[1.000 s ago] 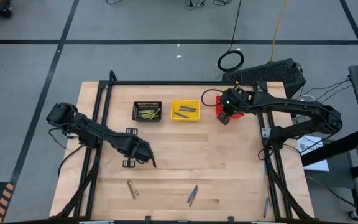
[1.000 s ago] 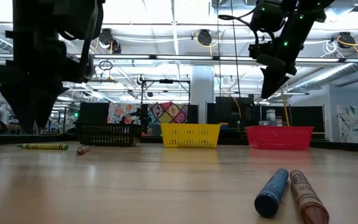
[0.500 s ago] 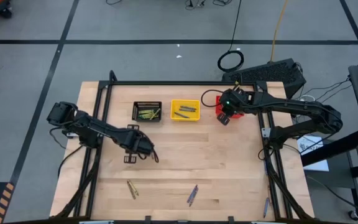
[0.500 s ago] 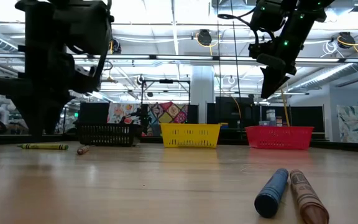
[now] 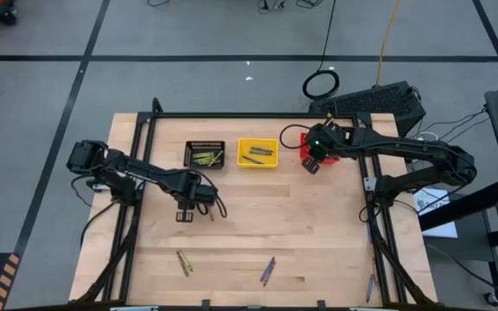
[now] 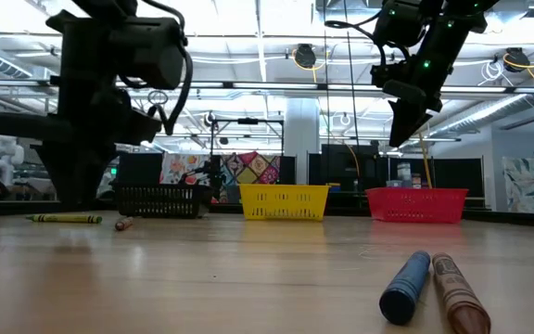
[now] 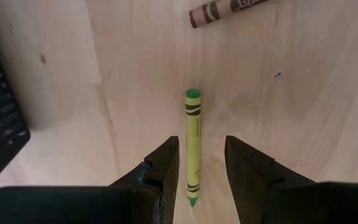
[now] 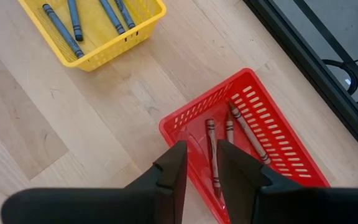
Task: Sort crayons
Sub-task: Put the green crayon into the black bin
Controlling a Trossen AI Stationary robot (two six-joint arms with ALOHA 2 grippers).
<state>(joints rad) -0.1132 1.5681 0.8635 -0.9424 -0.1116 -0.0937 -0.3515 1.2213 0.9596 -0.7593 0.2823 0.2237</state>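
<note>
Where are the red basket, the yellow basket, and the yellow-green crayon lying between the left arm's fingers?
red basket (image 8: 272,134), right wrist view, on its mesh side wall.
yellow basket (image 8: 120,46), right wrist view, on its front wall.
yellow-green crayon (image 7: 193,134), left wrist view, on the middle of its paper wrapper.

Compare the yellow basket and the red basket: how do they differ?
The yellow basket holds blue crayons; the red basket holds brownish-red crayons. The right end effector hangs over the red basket, not over the yellow basket. Both are open mesh baskets on the wooden table.
</note>
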